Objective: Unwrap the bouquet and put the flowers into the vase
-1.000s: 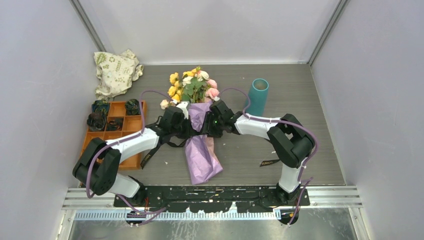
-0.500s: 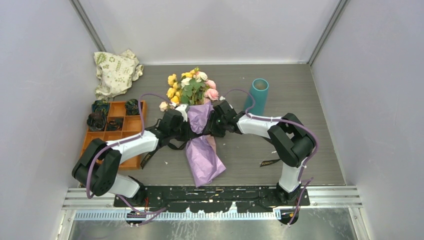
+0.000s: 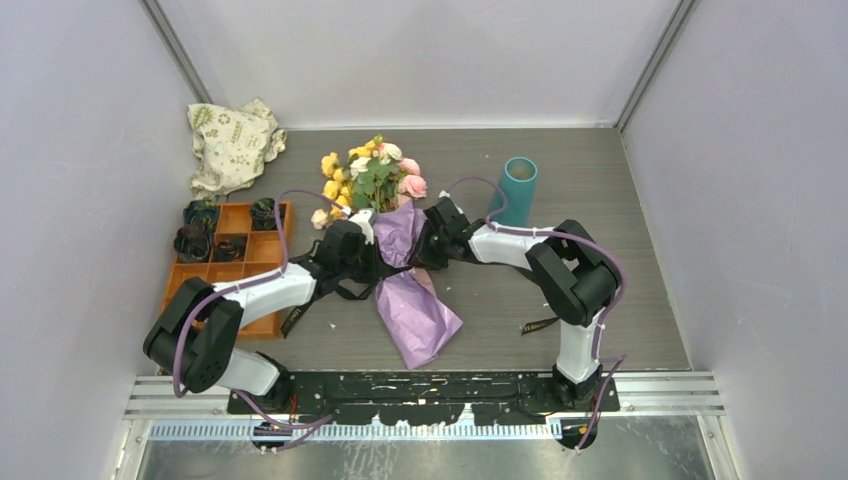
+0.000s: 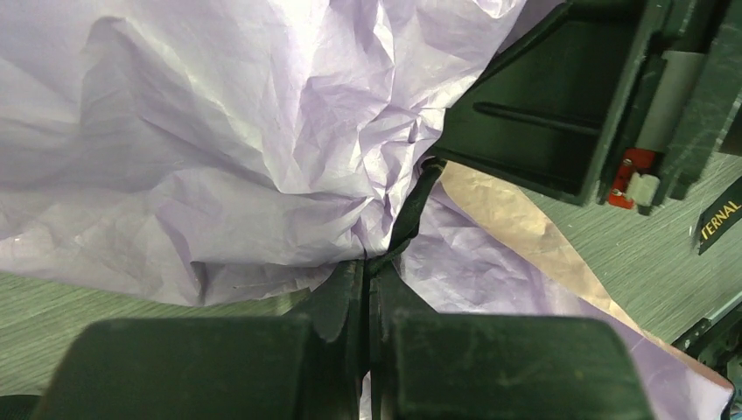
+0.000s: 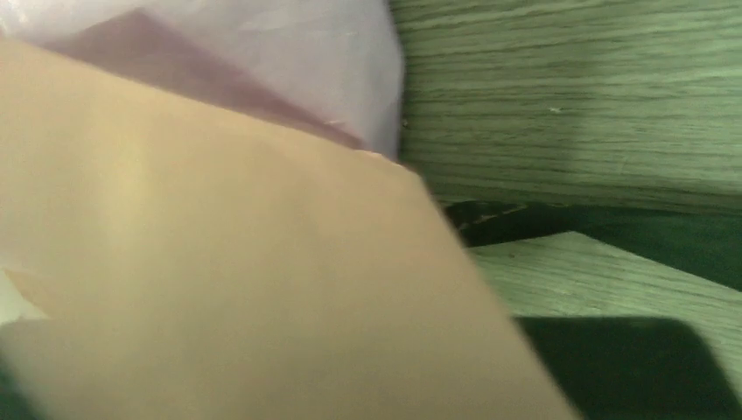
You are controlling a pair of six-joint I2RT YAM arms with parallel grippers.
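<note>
The bouquet lies in the middle of the table, its yellow, pink and white flowers (image 3: 370,172) pointing to the back and its purple wrapping paper (image 3: 415,305) trailing toward me. My left gripper (image 3: 372,252) presses in from the left. In the left wrist view that gripper (image 4: 369,267) is shut on a black ribbon (image 4: 409,210) running across the crumpled paper (image 4: 219,131). My right gripper (image 3: 426,244) sits against the wrap's right side. Beige paper (image 5: 219,262) fills its wrist view and hides its jaws. The teal vase (image 3: 516,192) stands upright to the right, apart from both grippers.
An orange compartmented tray (image 3: 262,300) with dark rosettes sits at the left, under the left arm. A beige printed cloth bag (image 3: 232,145) lies at the back left. A loose black ribbon strip (image 3: 538,325) lies by the right arm. Grey walls close in on three sides.
The bouquet has turned: the flower heads shifted left, and the paper's tail swung right. Only the right gripper moved slightly with it.
</note>
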